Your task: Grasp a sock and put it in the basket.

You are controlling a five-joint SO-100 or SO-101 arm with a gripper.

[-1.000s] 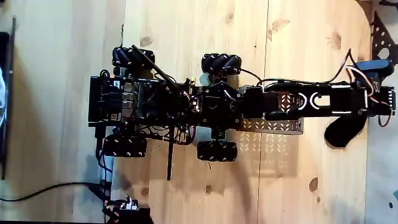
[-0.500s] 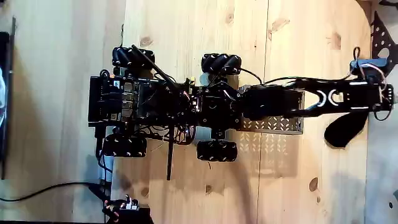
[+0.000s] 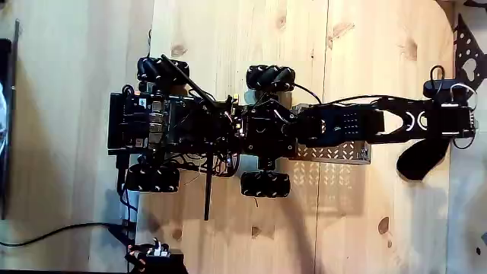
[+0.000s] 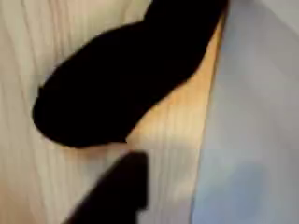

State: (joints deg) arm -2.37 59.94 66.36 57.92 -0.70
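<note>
Seen from above in the fixed view: wheeled black base (image 3: pixel 198 125) parked on a pale wooden counter (image 3: pixel 228 46), arm (image 3: pixel 365 125) stretched flat toward 3 o'clock. Four roller wheels at the corners of the base, one of them at 11 o'clock of the middle of the chassis (image 3: pixel 270 78). Perforated metal plate (image 3: pixel 331 152) just under the arm, casting a dotted shadow on the wood. Gripper (image 3: pixel 461 131) out at the far 3 o'clock end, above the counter's right-hand edge; cannot tell whether released or clenched, the fingertips lost against dark parts. Sock (image 3: pixel 423 158) all black, limp and curved, lying on the wood just at 7 o'clock of the gripper, its upper end running under the arm's tip; contact between the two not clear. Black cable (image 3: pixel 61 232) trailing across the counter at 8 o'clock of the base.

In the wrist view: sock (image 4: pixel 121 79) large and blurred, spreading from 9 o'clock up to 12 o'clock over the wood grain. Dark finger (image 4: pixel 120 191) entering from 6 o'clock, its tip close below the sock's rounded end, not plainly touching. Pale grey-blue surface (image 4: pixel 252 131) filling the 3 o'clock side, meeting the wood along a straight slanted edge.
</note>
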